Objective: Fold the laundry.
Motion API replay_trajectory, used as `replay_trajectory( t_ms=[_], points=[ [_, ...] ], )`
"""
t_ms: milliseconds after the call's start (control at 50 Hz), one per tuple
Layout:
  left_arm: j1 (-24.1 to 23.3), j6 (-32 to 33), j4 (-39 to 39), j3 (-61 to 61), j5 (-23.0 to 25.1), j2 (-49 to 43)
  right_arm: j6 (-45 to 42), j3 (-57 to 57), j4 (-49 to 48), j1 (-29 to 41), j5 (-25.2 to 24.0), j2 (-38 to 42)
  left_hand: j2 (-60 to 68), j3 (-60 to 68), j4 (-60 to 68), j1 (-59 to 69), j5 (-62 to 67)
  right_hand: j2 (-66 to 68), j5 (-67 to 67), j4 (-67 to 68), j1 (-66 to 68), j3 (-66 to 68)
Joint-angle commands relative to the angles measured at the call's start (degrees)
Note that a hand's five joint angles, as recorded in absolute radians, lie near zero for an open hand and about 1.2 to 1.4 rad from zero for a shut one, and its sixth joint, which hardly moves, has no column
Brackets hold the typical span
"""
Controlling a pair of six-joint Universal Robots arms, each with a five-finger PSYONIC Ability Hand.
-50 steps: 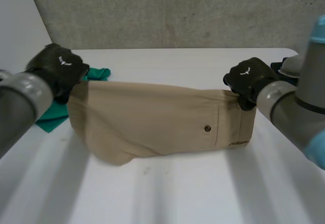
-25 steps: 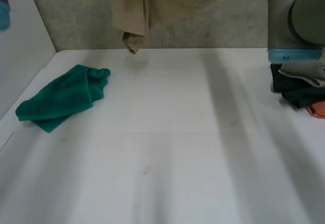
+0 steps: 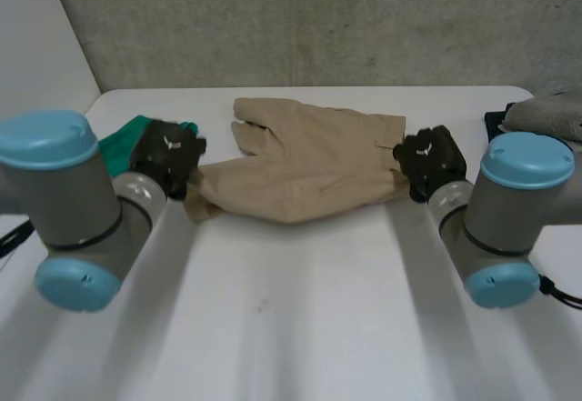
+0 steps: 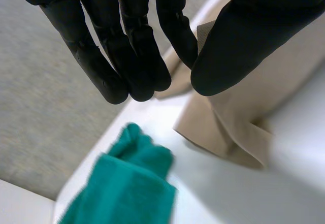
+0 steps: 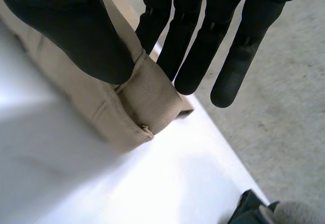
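Tan garment (image 3: 309,160) rumpled on table (image 3: 300,328), left hand (image 3: 168,157) pinching its left end, right hand (image 3: 432,155) pinching its right end, green cloth (image 3: 116,145) beside it half hidden.

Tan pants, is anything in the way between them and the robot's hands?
Nothing visible is. The left hand and the right hand each pinch one end of the tan pants. The green cloth lies off to the side, by the left hand.

A tan garment (image 3: 309,160) is spread on the white table (image 3: 291,328) — loosely folded, one end bunched; a green cloth (image 3: 120,142) is crumpled just beside that end.
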Motion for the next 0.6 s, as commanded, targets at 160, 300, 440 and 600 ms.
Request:
replay_trajectory(
  t_ms=[160, 300, 440, 600],
  points=[
    [-8.0, 16.2, -31.2, -16.1, -5.5, 16.7, -18.1, 12.1, 32.1, -1.6, -1.7, -18.1, 11.2, 11.8, 11.1, 14.6, 11.4, 12.8, 11.0, 11.3, 17.5, 11.8],
    [-12.4, 16.4, -37.3, -16.3, -5.5, 21.1, -24.7, 15.5, 38.6, -3.1, -4.5, -20.0, 11.2, 11.8, 11.1, 14.6, 11.4, 12.8, 11.0, 11.3, 17.5, 11.8],
    [-12.3, 13.5, -31.1, -11.4, -7.6, 19.2, -22.3, 18.0, 35.1, -3.1, -4.6, -19.1, -2.4, -1.9, -2.5, 0.9, -2.2, 12.8, 11.0, 11.3, 17.5, 11.8],
    [-10.6, 12.5, -25.8, -3.6, -5.7, 12.7, -18.0, 17.3, 28.6, -4.6, -5.3, -17.8, -58.8, -58.2, -58.9, -55.4, -58.6, 12.8, 11.0, 11.3, 17.5, 11.8]
  ],
)
